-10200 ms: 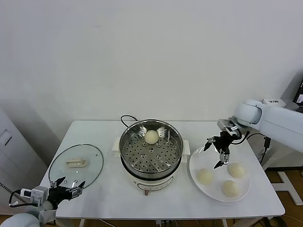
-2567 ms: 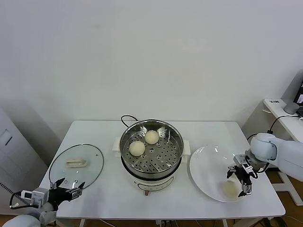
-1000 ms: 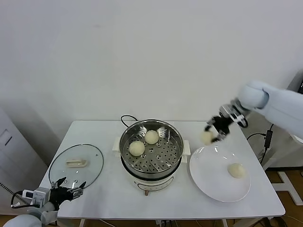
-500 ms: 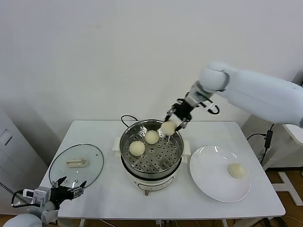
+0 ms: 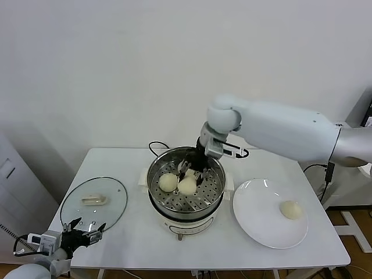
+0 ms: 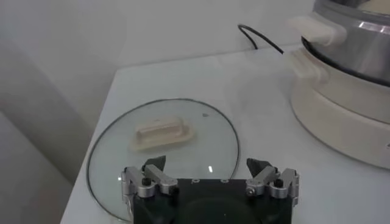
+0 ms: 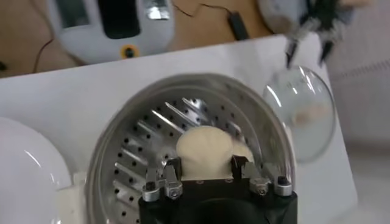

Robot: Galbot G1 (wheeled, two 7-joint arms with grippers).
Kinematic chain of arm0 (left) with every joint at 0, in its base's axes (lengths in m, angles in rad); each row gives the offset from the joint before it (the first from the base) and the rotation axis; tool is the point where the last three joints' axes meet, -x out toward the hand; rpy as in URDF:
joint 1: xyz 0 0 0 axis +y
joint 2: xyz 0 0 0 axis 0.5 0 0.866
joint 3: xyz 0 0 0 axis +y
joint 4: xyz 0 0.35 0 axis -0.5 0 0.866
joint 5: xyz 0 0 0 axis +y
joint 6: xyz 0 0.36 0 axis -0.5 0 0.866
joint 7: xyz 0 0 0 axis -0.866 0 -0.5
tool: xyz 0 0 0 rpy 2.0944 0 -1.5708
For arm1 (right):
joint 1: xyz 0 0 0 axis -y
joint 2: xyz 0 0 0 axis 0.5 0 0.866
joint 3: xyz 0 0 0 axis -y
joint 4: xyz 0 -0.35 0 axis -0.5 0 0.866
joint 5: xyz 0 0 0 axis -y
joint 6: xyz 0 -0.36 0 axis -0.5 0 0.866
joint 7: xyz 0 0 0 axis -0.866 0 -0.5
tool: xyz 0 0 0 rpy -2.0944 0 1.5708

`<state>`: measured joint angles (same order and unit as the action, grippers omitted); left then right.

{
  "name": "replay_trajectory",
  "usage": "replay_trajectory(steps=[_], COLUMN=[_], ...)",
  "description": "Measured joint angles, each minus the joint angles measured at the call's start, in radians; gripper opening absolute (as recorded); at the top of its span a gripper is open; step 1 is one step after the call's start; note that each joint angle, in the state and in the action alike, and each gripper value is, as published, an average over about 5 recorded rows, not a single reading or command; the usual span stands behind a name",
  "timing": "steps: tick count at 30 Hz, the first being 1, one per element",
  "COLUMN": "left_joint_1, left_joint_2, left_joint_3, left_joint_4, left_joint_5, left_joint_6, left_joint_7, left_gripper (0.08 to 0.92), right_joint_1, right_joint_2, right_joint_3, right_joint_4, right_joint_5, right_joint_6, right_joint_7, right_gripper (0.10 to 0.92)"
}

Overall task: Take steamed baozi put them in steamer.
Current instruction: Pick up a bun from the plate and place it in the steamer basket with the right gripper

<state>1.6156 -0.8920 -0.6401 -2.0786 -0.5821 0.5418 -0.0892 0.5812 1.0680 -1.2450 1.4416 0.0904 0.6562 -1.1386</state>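
Observation:
The steamer (image 5: 152, 174) stands mid-table on its white base. My right gripper (image 5: 190, 176) reaches down into it, shut on a cream steamed baozi (image 5: 187, 186) that hangs low over the perforated tray. In the right wrist view that baozi (image 7: 205, 148) sits between the two fingers of the right gripper (image 7: 205, 165). A second baozi (image 5: 168, 182) lies just to its left on the tray. Another baozi (image 7: 245, 152) is mostly hidden behind the held one. One more baozi (image 5: 290, 209) rests on the white plate (image 5: 256, 224). My left gripper (image 5: 81, 235) waits open at the table's front left corner.
The glass lid (image 5: 93, 200) with its white handle (image 6: 159, 135) lies flat left of the steamer, just ahead of the left gripper (image 6: 207, 170). A black cord (image 5: 154, 146) runs behind the pot. The steamer's white base (image 6: 341, 109) lies off to one side of the lid.
My right arm has carried the baozi from above the plate leftward over the steamer and lowered it inside, beside the ones there. The left arm has not moved.

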Motion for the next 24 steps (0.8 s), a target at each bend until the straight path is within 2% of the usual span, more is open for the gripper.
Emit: replay_trajectory(steps=[15,18,24], left_joint_1=[0.005,0.007,0.007], left_joint_2=[-0.004,-0.004,-0.002], left_joint_3=[-0.003,-0.004,-0.007], left_joint_4=[-0.005,-0.004,0.001], left_joint_5=[0.002,0.002,0.002], left_joint_6=[-0.001,-0.002,-0.005], left_joint_7=[0.0,0.0,0.001], left_gripper=[0.823,0.823,0.823], right_joint_1=[-0.096,-0.112,-0.124], right_joint_2=[0.048,0.05,0.051], right_joint_3=[0.042,0.049,0.059], right_joint_4=[0.011,0.008,-0.001], right_joint_5=[-0.186,-0.209,-0.227], right_joint_6=[0.104,0.11,0.108], right_joint_7=[-0.005,-0.002,0.005], right_gripper=[0.52,0.577,0.749])
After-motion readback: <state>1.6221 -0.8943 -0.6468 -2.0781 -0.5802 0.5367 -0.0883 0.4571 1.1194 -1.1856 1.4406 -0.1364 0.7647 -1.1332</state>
